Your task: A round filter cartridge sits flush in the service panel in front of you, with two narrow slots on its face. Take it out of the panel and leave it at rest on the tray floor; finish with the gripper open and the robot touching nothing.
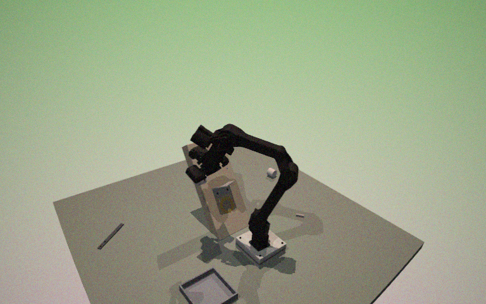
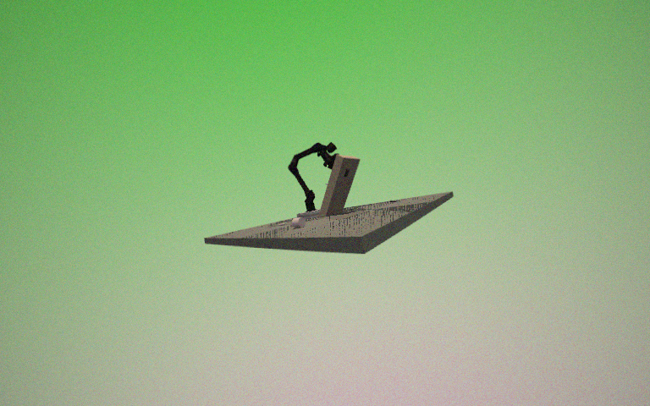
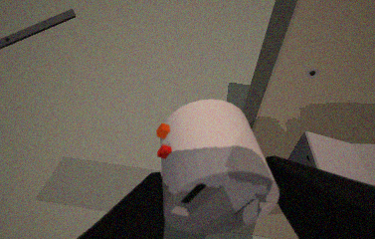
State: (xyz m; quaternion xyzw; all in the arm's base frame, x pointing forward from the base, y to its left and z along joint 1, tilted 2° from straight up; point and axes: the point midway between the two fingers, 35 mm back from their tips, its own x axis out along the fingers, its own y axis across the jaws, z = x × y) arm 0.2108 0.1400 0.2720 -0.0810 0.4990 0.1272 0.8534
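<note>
My gripper is shut on the white round filter cartridge. The cartridge's slotted face points toward the wrist camera, and one dark slot shows clearly. Two small knobs, orange and red, stick out on its left side. The gripper is high in front of the upper part of the tan, leaning service panel. The arm hides the panel's upper face in the top view. Contact between cartridge and panel cannot be told. The grey tray stands low in the top view, cut off by the frame.
A grey plate with a yellow ring and a pale hood is on the panel's lower face. A dark bar lies at the left. A white cylinder and a small pale piece lie on the right.
</note>
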